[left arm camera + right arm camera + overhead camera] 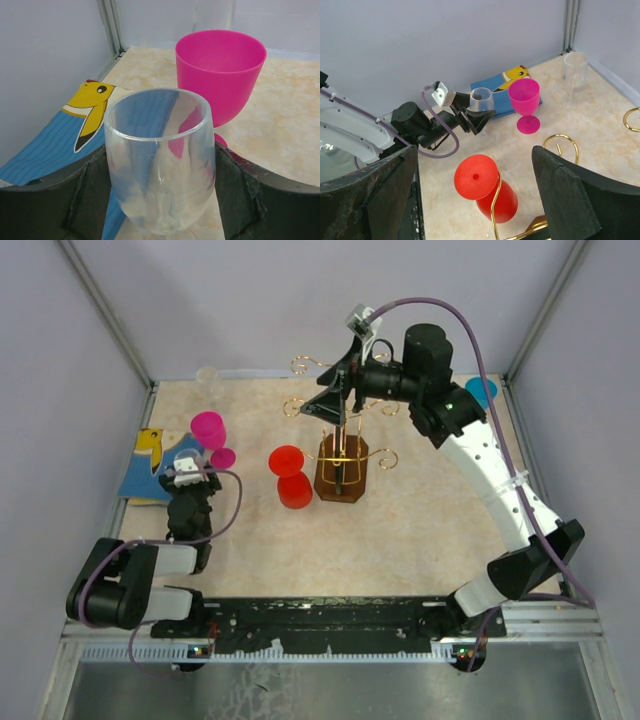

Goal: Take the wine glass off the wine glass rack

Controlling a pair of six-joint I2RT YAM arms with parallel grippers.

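The wine glass rack (340, 480), gold wire on a dark brown hexagonal base, stands mid-table. A red wine glass (290, 476) hangs foot-up and tilted on one of its left arms; it also shows in the right wrist view (476, 177), hooked on gold wire (494, 210). My right gripper (335, 405) hovers above the rack, wide open and empty (474, 155), the red glass below it between its fingers. My left gripper (190, 470) is at the left, shut on the bowl of a clear wine glass (160, 160), also seen in the right wrist view (481, 100).
A pink wine glass (210, 430) stands upright just beyond the left gripper (220, 70). Another clear glass (208, 378) stands at the back left corner. A blue cartoon mat (148, 465) lies at the left edge. A blue cup (481, 392) is at the back right.
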